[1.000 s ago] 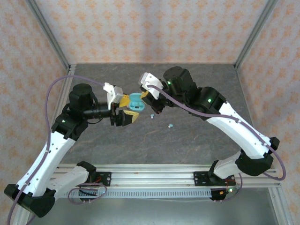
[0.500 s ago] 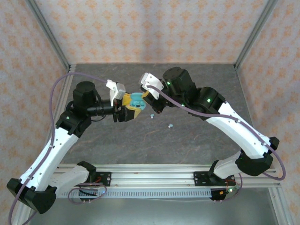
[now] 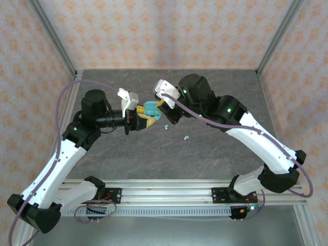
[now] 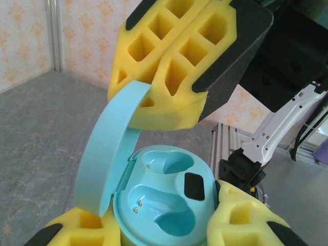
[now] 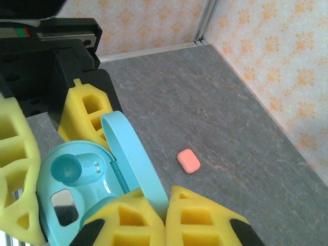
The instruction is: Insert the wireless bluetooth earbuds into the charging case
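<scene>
1. Around the charging case (image 3: 150,108), which is held up off the grey stone-patterned bench (image 3: 128,154), yellow foam pads crowd in from two sides.
2. Over the case's raised lid (image 4: 105,154), the right end effector (image 3: 158,104) is clenched, its two pads pressed together on the lid's upper rim. In the left wrist view those pads hang just above the case's open wells, and the lid stands as a wall along one side of them.
3. At the case's base, the left end effector (image 3: 143,116) is grasping the case, with one pad touching each flank.
4. Beyond the lid's outer face, well apart from the case, a small salmon-pink rounded piece (image 5: 188,161) lies flat on the bench. What it is cannot be told.
5. On the arm-base side of the case, two light teal earbuds (image 3: 166,126) lie on the bench as tiny specks. One is near the case, and the farther earbud (image 3: 186,137) lies off toward the right arm.
6. The case is light teal and oval, glossy inside, with its lid hinged upright. Its base shows two moulded wells, each with a pair of small gold pins, and a dark rectangular patch sits beside them.
</scene>
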`<state>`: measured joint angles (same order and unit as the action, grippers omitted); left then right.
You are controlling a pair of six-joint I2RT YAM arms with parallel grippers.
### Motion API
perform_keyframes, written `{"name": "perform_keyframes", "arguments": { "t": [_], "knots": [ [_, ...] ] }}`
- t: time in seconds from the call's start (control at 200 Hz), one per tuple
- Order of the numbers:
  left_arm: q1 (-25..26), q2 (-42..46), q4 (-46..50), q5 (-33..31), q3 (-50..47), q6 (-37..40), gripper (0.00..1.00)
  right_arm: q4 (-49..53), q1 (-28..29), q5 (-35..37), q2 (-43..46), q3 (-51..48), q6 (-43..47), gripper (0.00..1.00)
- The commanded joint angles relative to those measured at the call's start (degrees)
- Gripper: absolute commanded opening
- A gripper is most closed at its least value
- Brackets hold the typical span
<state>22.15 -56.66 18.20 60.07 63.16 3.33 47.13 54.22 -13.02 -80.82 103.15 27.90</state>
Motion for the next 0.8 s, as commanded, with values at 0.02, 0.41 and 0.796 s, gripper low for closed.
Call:
{"name": "perform_keyframes", "arguments": {
  "t": [0.02,0.41,0.796],
  "knots": [
    [0.08,-0.20,-0.43,-0.30,-0.32,0.43,0.20,-0.82,0.36,-0.07,2.59,-0.43,-1.94,0.03],
    [0.04,0.10,0.44,-2.86,0.25,0.99,0.07,-3.19,0.36,-0.77,4.26,0.15,-7.56,0.30],
    [-0.09,3.54,-0.72,-8.93,-4.36,-0.33,0.07,12.19,-4.30,9.44,-2.07,15.69,-31.03,0.52]
  ]
}}
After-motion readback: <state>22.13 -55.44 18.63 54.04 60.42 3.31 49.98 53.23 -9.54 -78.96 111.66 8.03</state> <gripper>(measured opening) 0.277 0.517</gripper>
